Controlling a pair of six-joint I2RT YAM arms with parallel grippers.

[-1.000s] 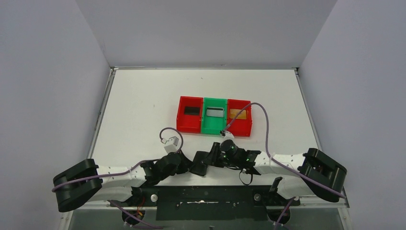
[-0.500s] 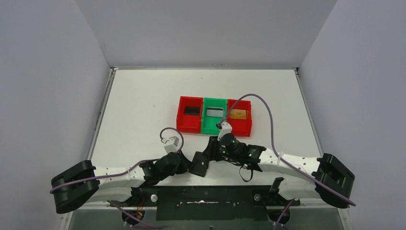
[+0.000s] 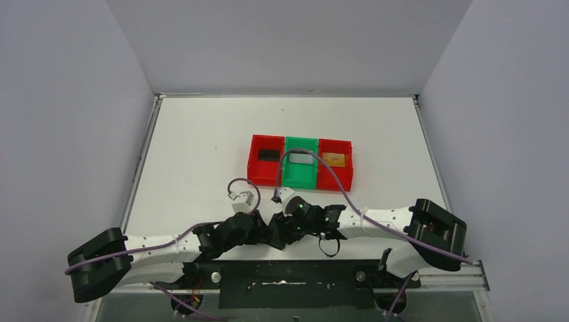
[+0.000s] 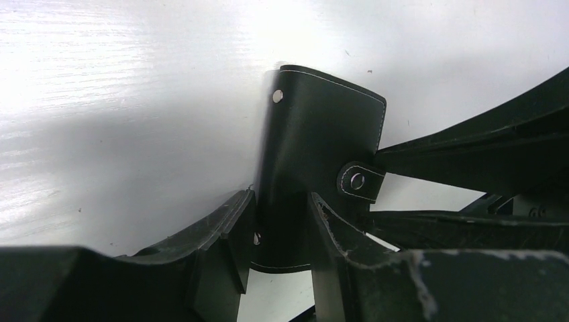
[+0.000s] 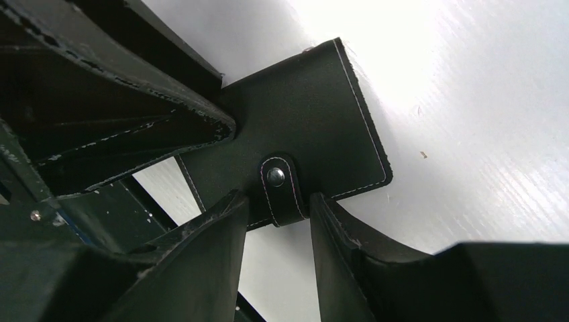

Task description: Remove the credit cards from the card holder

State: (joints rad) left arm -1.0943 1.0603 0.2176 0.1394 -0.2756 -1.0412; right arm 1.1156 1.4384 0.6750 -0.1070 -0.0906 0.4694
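Note:
The black card holder point(image 4: 322, 127) lies flat at the near middle of the table, folded shut, with its snap tab point(image 5: 278, 191) fastened. My left gripper point(image 4: 282, 221) is shut on the holder's lower part. My right gripper point(image 5: 275, 208) has a finger on each side of the snap tab, with a thin gap showing on both sides. In the top view the two grippers point(image 3: 275, 231) meet at the holder. A gold card point(image 3: 333, 159) lies in the right red tray. No card shows at the holder.
A red tray point(image 3: 253, 169), a green tray point(image 3: 289, 180) and a second red tray point(image 3: 347, 176) stand in a row mid-table. The left red tray holds a black card point(image 3: 269, 154) and the green one a grey card point(image 3: 302, 158). Both arms lie low along the near edge.
My right gripper lifted away toward the trays, then came back down and left onto the holder's snap tab. The left gripper kept its hold and barely moved.

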